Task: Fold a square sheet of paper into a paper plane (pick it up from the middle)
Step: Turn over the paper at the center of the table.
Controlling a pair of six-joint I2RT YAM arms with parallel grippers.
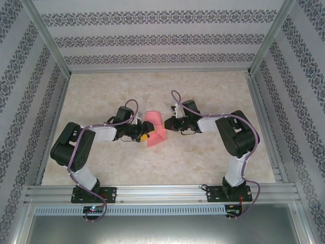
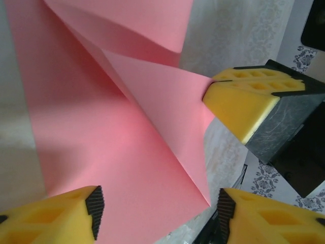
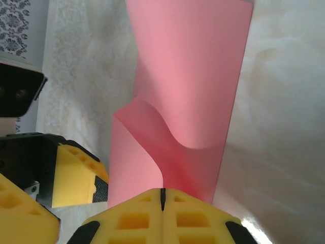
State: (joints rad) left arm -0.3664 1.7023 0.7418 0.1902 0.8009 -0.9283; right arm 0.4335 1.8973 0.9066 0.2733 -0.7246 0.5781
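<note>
In the overhead view both arms are bent at the elbow and reach inward toward the middle of the frame, with their forearms nearly level over the marbled table (image 1: 203, 157). The left arm rises from its base at the lower left, folds at an elbow near the left edge and runs right. Its left gripper (image 1: 147, 135) ends at the left side of the square sheet of paper (image 1: 155, 138). The right arm climbs from its base at the lower right, bends at an elbow right of centre and points left, with the right gripper (image 1: 167, 123) at the sheet's upper right edge. The two grippers face each other, close together, with the pink sheet between them at the centre of the table. The sheet is partly folded and does not lie flat. In the left wrist view one flap lifts away from a diagonal crease and a second flap curls at the top of the frame. There the left gripper's yellow fingers (image 2: 56, 218) stand apart at the lower corners, with the paper's lower edge across the gap; I cannot tell whether the pads touch it. In the right wrist view the right gripper's two fingers are pressed together at the bottom centre, pinching the sheet's near edge, which bows upward from them.
</note>
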